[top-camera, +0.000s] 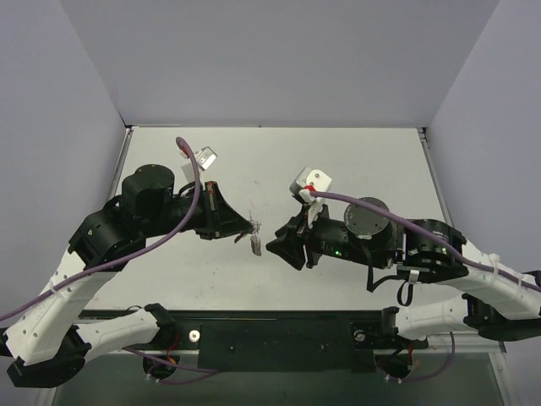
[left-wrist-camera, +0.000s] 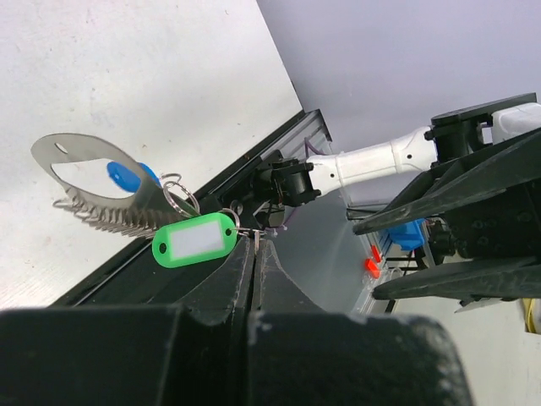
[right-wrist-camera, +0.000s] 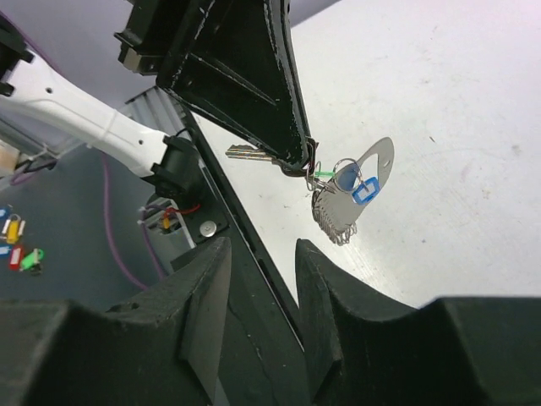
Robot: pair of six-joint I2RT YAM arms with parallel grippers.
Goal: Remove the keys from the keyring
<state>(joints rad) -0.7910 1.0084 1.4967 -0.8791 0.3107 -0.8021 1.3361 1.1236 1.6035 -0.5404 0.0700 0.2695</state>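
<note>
My left gripper is shut on a small silver key, whose blade sticks out beside the jaws; in the left wrist view a sliver of the key shows between the closed tips. The keyring hangs from that key: a silver oval loop with a short chain, a green tag and a blue tag. In the right wrist view the loop dangles below the left jaws. My right gripper is open and empty, just right of the keyring and apart from it.
The white table lies under both grippers, with grey walls at the back and sides. A black rail runs along the near edge between the arm bases. Both arms meet near the table's middle.
</note>
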